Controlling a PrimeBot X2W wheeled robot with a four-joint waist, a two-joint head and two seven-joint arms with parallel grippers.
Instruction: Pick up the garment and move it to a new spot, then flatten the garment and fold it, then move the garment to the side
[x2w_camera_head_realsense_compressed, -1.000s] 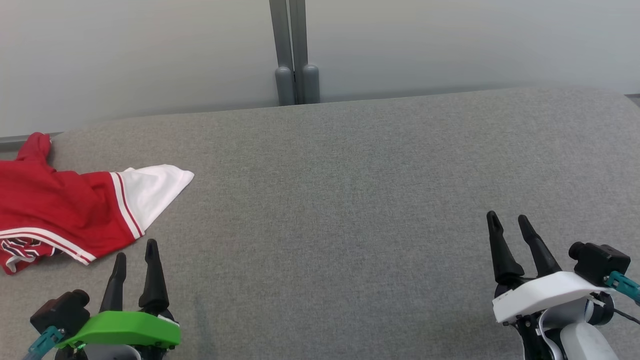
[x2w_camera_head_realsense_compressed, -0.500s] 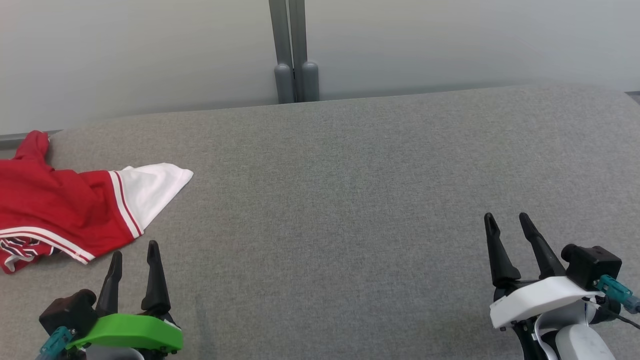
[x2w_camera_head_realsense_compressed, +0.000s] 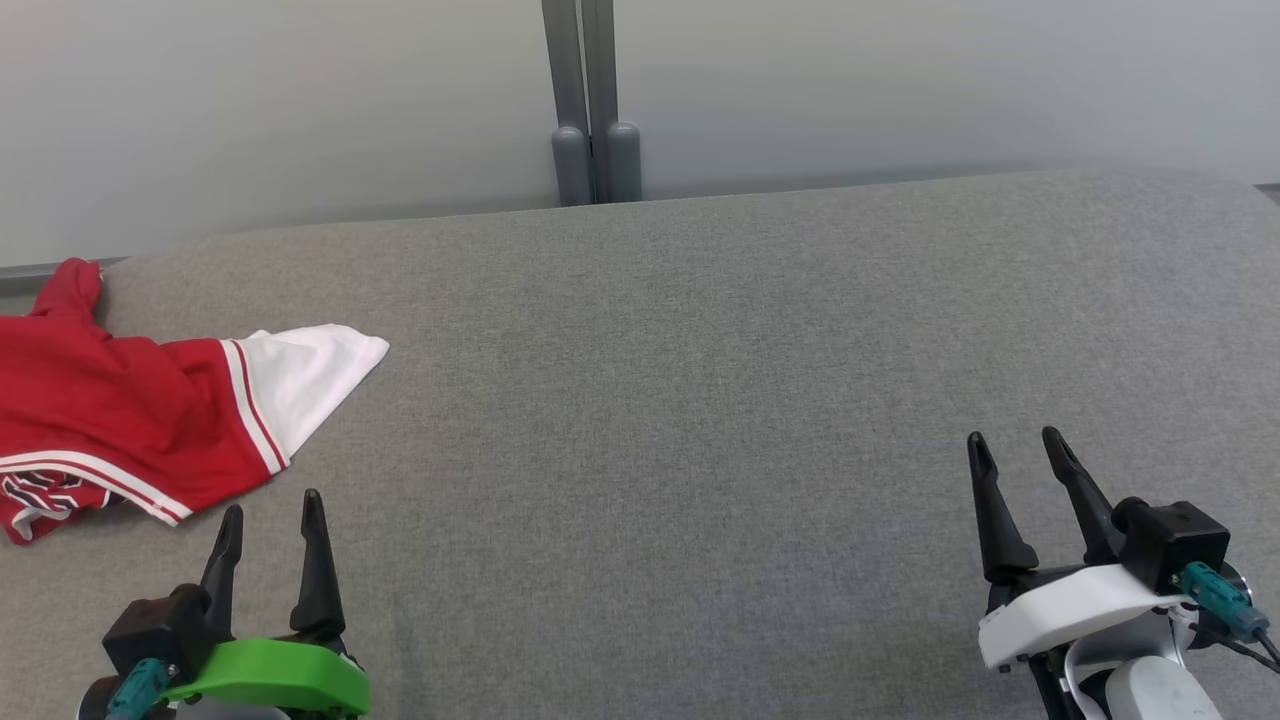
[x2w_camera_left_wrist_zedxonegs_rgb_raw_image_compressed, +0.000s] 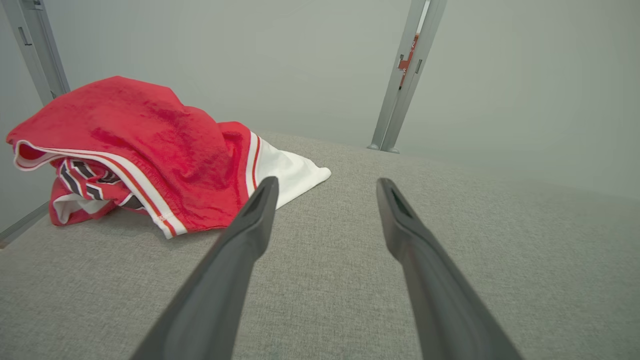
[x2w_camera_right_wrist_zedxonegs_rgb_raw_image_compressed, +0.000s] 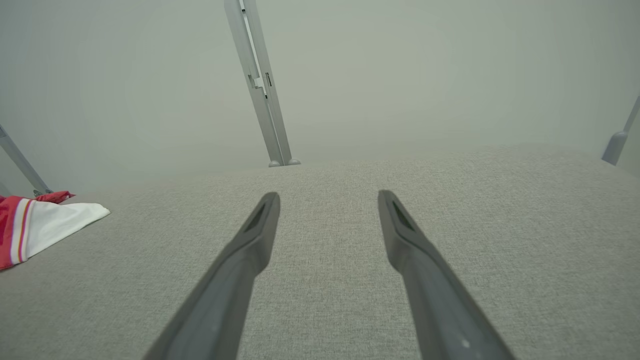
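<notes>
The garment (x2w_camera_head_realsense_compressed: 130, 420) is a red piece with white stripes and a white corner, lying crumpled at the far left of the grey table (x2w_camera_head_realsense_compressed: 700, 400). Seen from the left wrist, the garment (x2w_camera_left_wrist_zedxonegs_rgb_raw_image_compressed: 150, 150) sits bunched ahead and to the left. My left gripper (x2w_camera_head_realsense_compressed: 270, 512) stands open just below the garment's near edge, apart from it, with nothing between its fingers. My right gripper (x2w_camera_head_realsense_compressed: 1012, 442) is open at the lower right, far from the cloth. In the right wrist view the garment's white corner (x2w_camera_right_wrist_zedxonegs_rgb_raw_image_compressed: 55, 222) shows at the left edge, beyond the right gripper (x2w_camera_right_wrist_zedxonegs_rgb_raw_image_compressed: 327, 197).
A grey post (x2w_camera_head_realsense_compressed: 590, 110) rises behind the table's far edge against a pale wall. The table's rounded far-left corner lies beside the garment. Bare grey cloth surface stretches between the two grippers.
Both grippers have turned a little, staying nearly in place. The garment lies as before.
</notes>
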